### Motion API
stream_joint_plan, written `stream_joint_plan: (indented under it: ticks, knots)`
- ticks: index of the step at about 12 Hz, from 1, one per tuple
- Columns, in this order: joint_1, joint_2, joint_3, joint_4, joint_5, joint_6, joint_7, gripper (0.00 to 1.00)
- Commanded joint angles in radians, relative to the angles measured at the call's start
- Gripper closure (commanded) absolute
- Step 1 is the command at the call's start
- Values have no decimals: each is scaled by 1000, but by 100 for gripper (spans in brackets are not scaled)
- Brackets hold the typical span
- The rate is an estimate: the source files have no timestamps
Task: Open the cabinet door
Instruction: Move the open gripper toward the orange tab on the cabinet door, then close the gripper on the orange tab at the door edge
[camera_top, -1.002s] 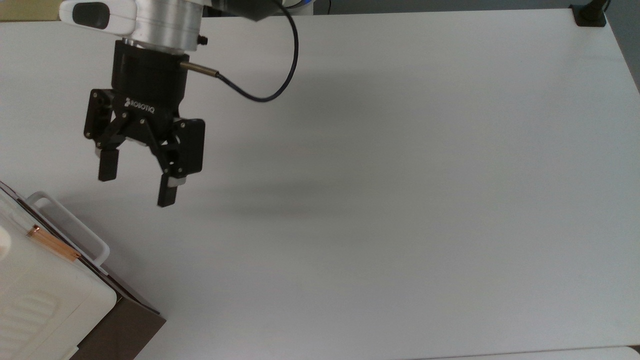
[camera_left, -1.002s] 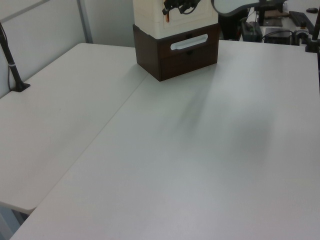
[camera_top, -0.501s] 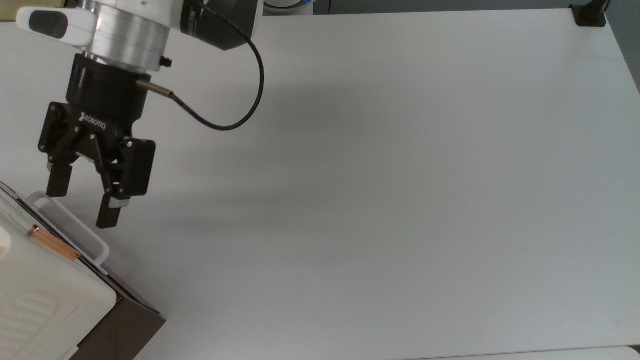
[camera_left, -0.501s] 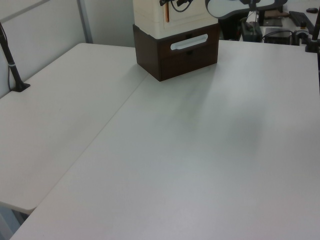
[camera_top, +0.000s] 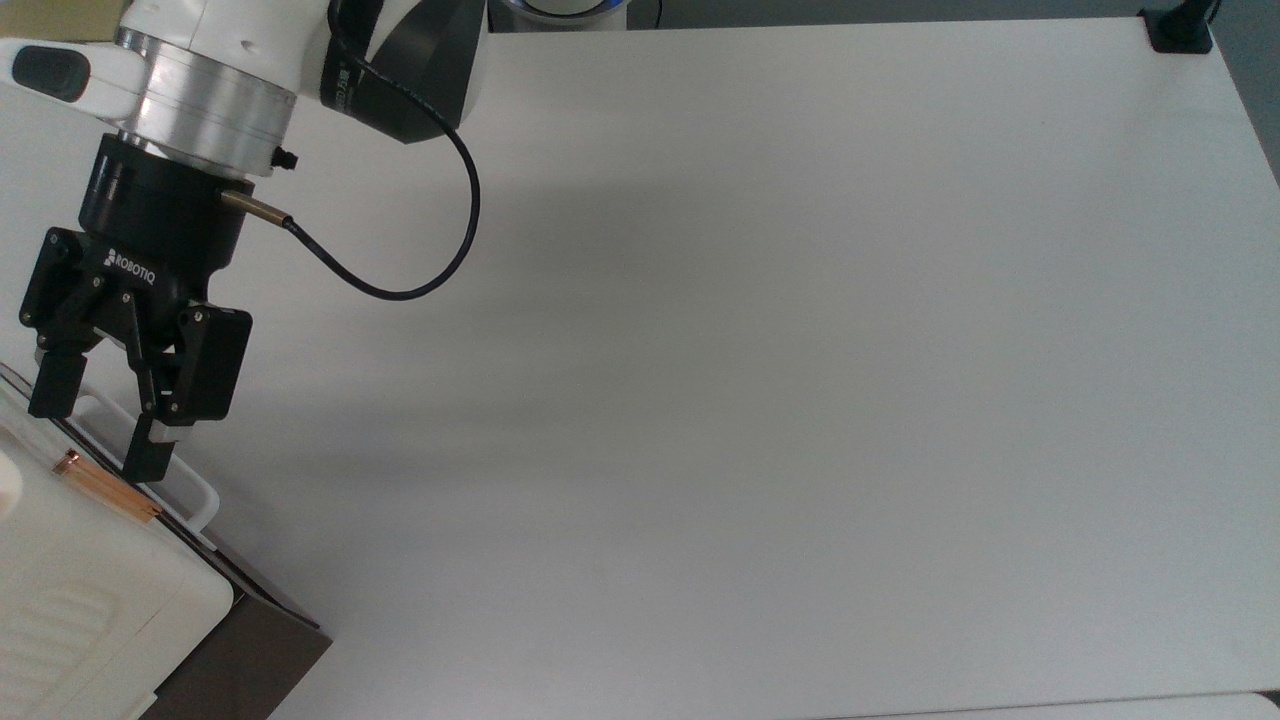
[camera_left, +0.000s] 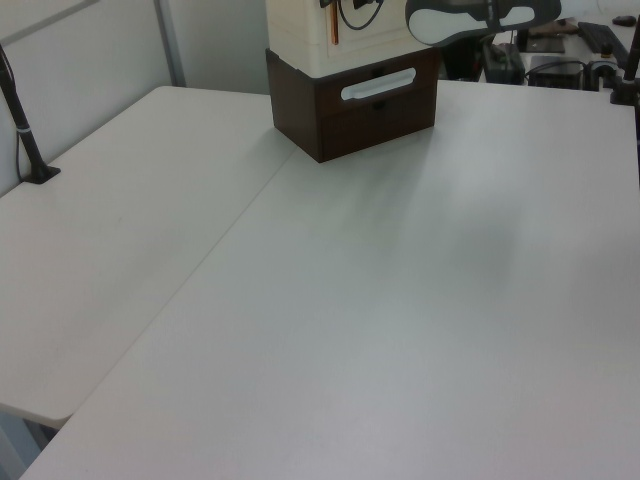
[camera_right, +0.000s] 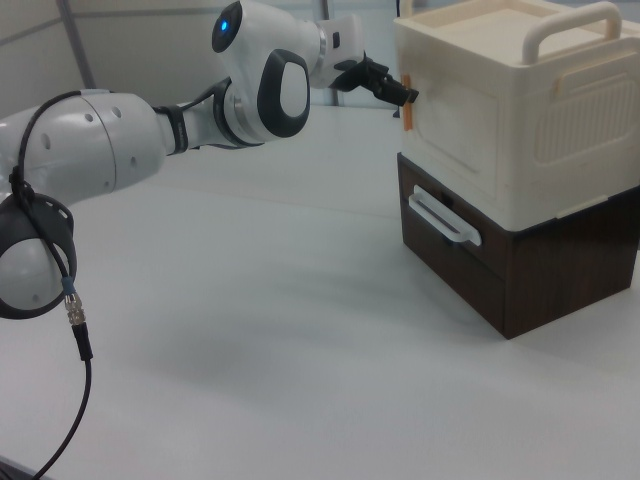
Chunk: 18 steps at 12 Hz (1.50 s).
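Cabinet door is closed, flush on the front of the white cabinet at the upper right of the right view, above a dark brown base with a white loop handle. Its copper bar handle lies at lower left of the top view. The tool hovers just beside this bar, fingers spread and holding nothing, above the white bench.

I have the arm stretched out level, wrist angled down, gripper with its fingers spread apart.
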Motion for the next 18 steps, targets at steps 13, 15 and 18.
stream_joint_plan:
  ticks: [13,15,18]
  knots:
    - [13,-8,-34,-25,-26,14,-115,90]
    - [14,-34,-32,-44,-18,12,-156,96]
    - [16,-81,-31,-90,-9,12,-191,100]
